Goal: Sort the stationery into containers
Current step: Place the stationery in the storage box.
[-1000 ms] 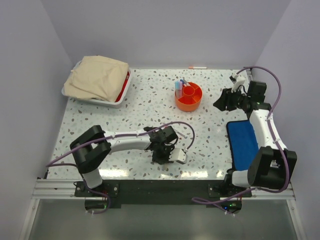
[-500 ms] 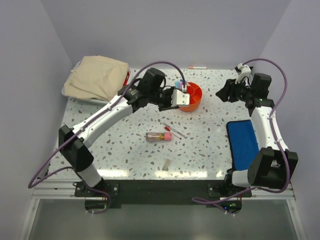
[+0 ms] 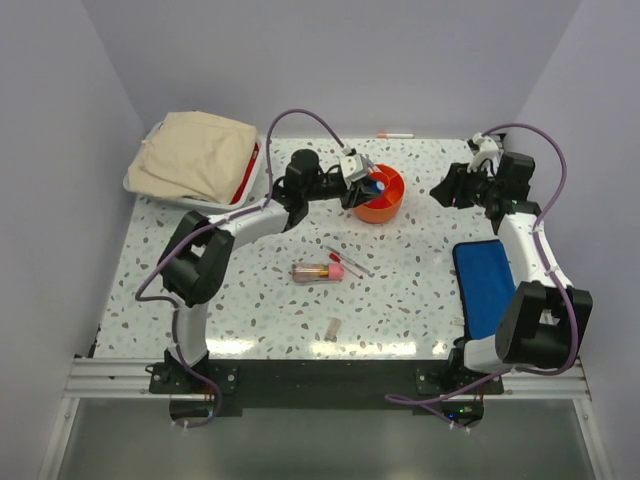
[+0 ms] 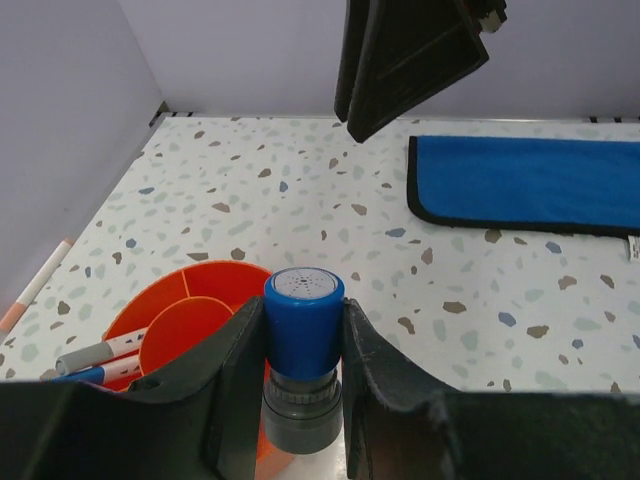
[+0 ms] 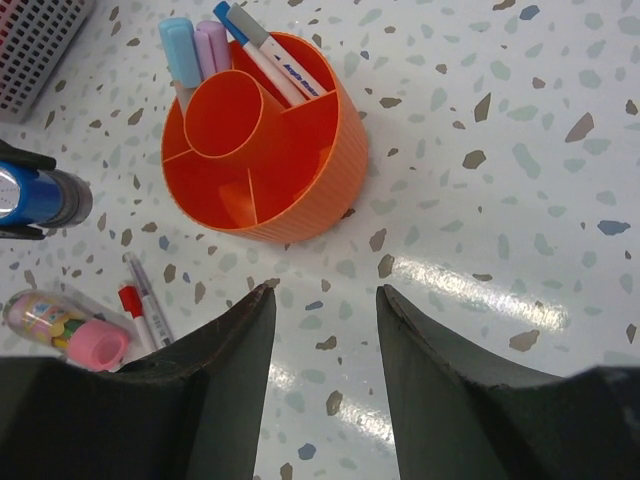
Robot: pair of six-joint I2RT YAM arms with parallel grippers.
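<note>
Swung to the ribbed orange tub [image 5: 300,195], left end effector [image 4: 304,345] pinches a blue cylindrical object [image 4: 303,300].

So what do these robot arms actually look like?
The left arm and right arm are slim white tubes between chunky black joints, each trailing a looping purple cable. The left pincer and right pincer have two flat black fingers.

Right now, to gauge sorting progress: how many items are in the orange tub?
4: a light blue marker and a lilac marker side by side at the rim of the orange tub, two white pens beside them. Others may be hidden behind its central cup.
</note>
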